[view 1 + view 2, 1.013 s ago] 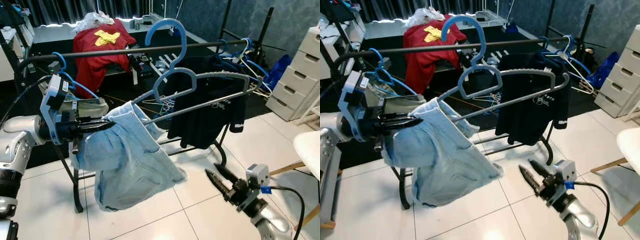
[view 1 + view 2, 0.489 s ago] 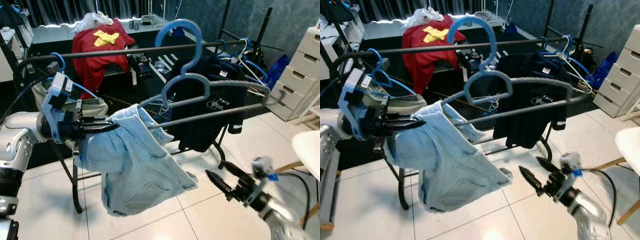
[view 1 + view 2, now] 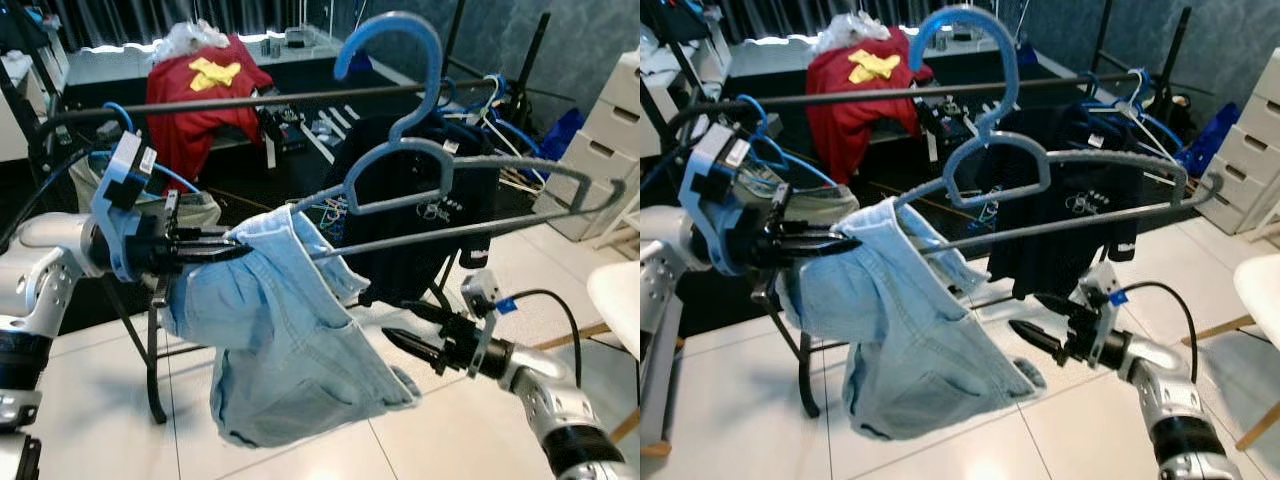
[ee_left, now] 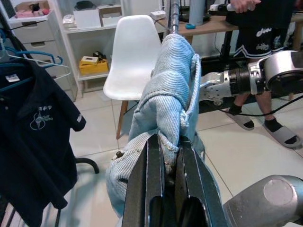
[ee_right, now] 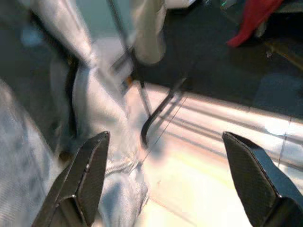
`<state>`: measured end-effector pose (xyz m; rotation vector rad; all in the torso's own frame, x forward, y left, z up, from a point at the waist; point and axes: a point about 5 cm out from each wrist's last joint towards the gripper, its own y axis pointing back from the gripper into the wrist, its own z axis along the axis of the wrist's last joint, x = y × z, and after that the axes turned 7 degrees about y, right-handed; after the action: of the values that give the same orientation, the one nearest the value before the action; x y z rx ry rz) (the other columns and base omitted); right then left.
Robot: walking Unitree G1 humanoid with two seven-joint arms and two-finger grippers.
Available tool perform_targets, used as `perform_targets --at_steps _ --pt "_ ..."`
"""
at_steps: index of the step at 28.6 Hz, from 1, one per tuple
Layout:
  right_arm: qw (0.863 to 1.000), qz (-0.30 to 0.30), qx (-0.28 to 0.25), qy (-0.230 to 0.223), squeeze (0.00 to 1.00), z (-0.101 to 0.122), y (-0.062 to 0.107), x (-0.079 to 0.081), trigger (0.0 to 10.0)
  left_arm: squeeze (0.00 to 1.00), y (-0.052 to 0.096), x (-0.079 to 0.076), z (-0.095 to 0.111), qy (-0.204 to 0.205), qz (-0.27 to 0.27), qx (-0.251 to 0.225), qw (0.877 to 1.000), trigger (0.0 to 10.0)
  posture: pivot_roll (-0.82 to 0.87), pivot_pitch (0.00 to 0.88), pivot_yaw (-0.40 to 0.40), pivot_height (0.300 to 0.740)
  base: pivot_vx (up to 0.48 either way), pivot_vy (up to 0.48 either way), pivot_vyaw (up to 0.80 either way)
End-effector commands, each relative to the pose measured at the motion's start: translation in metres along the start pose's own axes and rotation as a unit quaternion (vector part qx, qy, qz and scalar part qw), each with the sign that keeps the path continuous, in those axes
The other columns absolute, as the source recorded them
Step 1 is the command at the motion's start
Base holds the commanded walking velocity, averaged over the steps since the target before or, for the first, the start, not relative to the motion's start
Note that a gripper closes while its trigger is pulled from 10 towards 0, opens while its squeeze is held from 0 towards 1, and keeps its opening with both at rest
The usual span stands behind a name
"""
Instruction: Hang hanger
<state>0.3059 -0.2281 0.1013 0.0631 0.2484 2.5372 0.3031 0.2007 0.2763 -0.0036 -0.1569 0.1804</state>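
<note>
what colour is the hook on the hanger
Blue hook on the hanger, clearest in the left eye view.

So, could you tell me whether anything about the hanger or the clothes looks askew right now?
Yes. The hanger tilts, its hook in the air above the rail, not on it. The jeans are bunched at its low end, where the left tool is shut on them. The right tool, open, is near their hem.

A black clothes rack (image 3: 250, 101) stands on the white tiled floor (image 3: 90, 420), carrying garments.
</note>
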Motion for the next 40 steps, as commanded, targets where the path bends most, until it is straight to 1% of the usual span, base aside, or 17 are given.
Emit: perform_targets --at_steps 1,7,9,10,12,13,15,17,19,21,22,26,28,29,30,37,40 --pt "0.998 0.042 0.04 0.002 0.0 -0.007 -0.001 0.005 10.0 0.0 -0.004 -0.003 0.006 -0.008 -0.005 -0.018 1.0 0.0 -0.16 0.119 -0.038 0.74 0.0 0.0 0.0" --pt "0.993 0.105 0.044 0.013 0.0 -0.002 0.004 0.011 10.0 0.0 -0.004 -0.005 0.01 -0.01 0.003 -0.018 1.0 0.0 -0.16 0.133 -0.045 0.74 0.0 0.0 0.0" --pt "0.993 0.105 0.044 0.013 0.0 -0.002 0.004 0.011 10.0 0.0 -0.004 -0.005 0.01 -0.01 0.003 -0.018 1.0 0.0 -0.16 0.133 -0.045 0.74 0.0 0.0 0.0" --pt "0.991 0.123 0.048 0.026 0.0 -0.001 0.008 0.014 10.0 0.0 -0.003 -0.005 0.01 -0.01 0.007 -0.016 1.0 0.0 -0.16 0.141 -0.043 0.74 0.0 0.0 0.0" --pt "0.981 0.15 0.084 0.089 0.0 -0.002 0.017 0.017 10.0 0.0 -0.002 -0.004 0.009 -0.007 0.012 -0.013 1.0 0.0 -0.16 0.147 -0.035 0.74 0.0 0.0 0.0" --pt "0.981 0.15 0.084 0.089 0.0 -0.002 0.017 0.017 10.0 0.0 -0.002 -0.004 0.009 -0.007 0.012 -0.013 1.0 0.0 -0.16 0.147 -0.035 0.74 0.0 0.0 0.0" --pt "0.97 0.159 0.119 0.143 0.0 -0.006 0.023 0.016 10.0 0.0 -0.003 -0.004 0.008 -0.004 0.013 -0.013 1.0 0.0 -0.17 0.15 -0.031 0.74 0.0 0.0 0.0" --pt "0.97 0.159 0.119 0.143 0.0 -0.006 0.023 0.016 10.0 0.0 -0.003 -0.004 0.008 -0.004 0.013 -0.013 1.0 0.0 -0.17 0.15 -0.031 0.74 0.0 0.0 0.0" --pt "0.955 0.163 0.159 0.188 0.0 -0.011 0.026 0.013 10.0 0.0 -0.006 -0.003 0.008 -0.003 0.013 -0.016 1.0 0.0 -0.17 0.15 -0.025 0.74 0.0 0.0 0.0" --pt "0.951 0.166 0.168 0.197 0.0 -0.012 0.027 0.012 10.0 0.0 -0.007 -0.003 0.009 -0.003 0.012 -0.017 1.0 0.0 -0.17 0.15 -0.025 0.74 0.0 0.0 0.0" --pt "0.944 0.152 0.177 0.233 0.0 -0.01 0.026 0.009 10.0 0.0 -0.008 -0.003 0.01 -0.003 0.013 -0.018 1.0 0.0 -0.16 0.149 -0.024 0.74 0.0 0.0 0.0" --pt "0.949 0.118 0.144 0.255 0.0 -0.003 0.019 0.006 10.0 0.0 -0.008 -0.003 0.011 -0.006 0.016 -0.02 1.0 0.0 -0.17 0.148 -0.022 0.74 0.0 0.0 0.0" --pt "0.961 0.098 0.105 0.238 0.0 0.0 0.012 0.006 10.0 0.0 -0.008 -0.002 0.011 -0.007 0.017 -0.022 1.0 0.0 -0.16 0.146 -0.024 0.74 0.0 0.0 0.0" --pt "0.961 0.098 0.105 0.238 0.0 0.0 0.012 0.006 10.0 0.0 -0.008 -0.002 0.011 -0.007 0.017 -0.022 1.0 0.0 -0.16 0.146 -0.024 0.74 0.0 0.0 0.0" --pt "0.965 0.101 0.078 0.228 0.0 0.0 0.006 0.01 10.0 0.0 -0.008 -0.002 0.011 -0.008 0.018 -0.023 1.0 0.0 -0.16 0.14 -0.025 0.74 0.0 0.0 0.0" --pt "0.967 0.105 0.057 0.224 0.0 0.0 0.0 0.013 10.0 0.0 -0.008 -0.001 0.011 -0.009 0.02 -0.024 0.999 0.0 -0.16 0.136 -0.024 0.74 0.0 0.0 0.0" --pt "0.964 0.108 0.053 0.238 0.0 0.001 -0.006 0.014 10.0 0.0 -0.008 -0.001 0.011 -0.008 0.018 -0.024 1.0 0.0 -0.16 0.133 -0.022 0.74 0.0 0.0 0.0"
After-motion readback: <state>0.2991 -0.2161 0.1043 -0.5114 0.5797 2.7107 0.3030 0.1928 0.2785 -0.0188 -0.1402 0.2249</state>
